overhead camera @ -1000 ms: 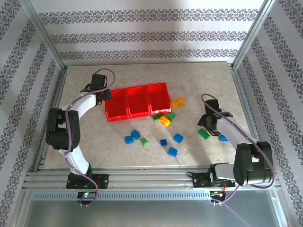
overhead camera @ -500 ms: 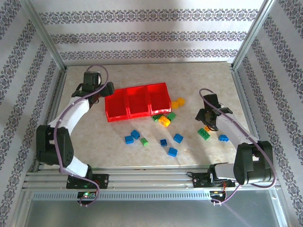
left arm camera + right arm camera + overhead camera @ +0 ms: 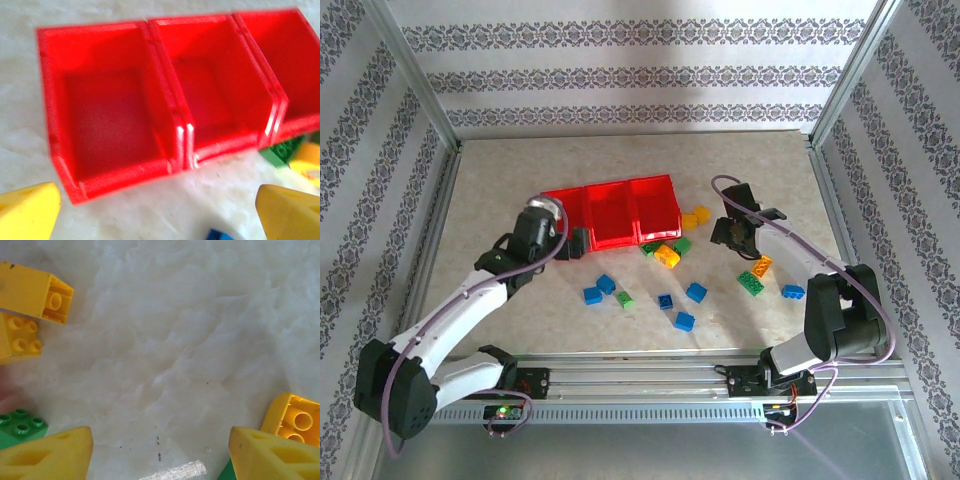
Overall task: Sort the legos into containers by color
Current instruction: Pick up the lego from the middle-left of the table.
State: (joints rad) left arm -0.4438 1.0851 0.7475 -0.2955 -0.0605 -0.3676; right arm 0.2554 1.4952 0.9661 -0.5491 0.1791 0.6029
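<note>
Now, legos: loose on the table [image 3: 500,180], lying in front of and to the right of the containers [image 3: 633,210].
Tray corner group: a yellow-orange pair [image 3: 695,217] just beside the right compartment; a yellow brick [image 3: 667,256] near the front right corner, with a green brick [image 3: 682,244] just beside it.
Front scatter: two blue bricks [image 3: 600,290] close together, a small green brick [image 3: 624,298] just right of them, and three more blue bricks [image 3: 684,321] further right.
Right cluster: a large green brick [image 3: 752,284] with an orange brick [image 3: 762,265] against it and a lone blue brick [image 3: 792,292] just beside.
Containers: three joined red compartments in one row at mid-table, open tops up; the left wrist view looks down into them.
Left jaws: released and spread wide, just in front of the left compartment; the yellow fingertips [image 3: 27,207] sit at opposite edges of the wrist view with table, tray and a few bricks in view.
Right jaws: released, fingertips [image 3: 45,452] apart over bare table, between the yellow-orange pair and the right cluster.
</note>
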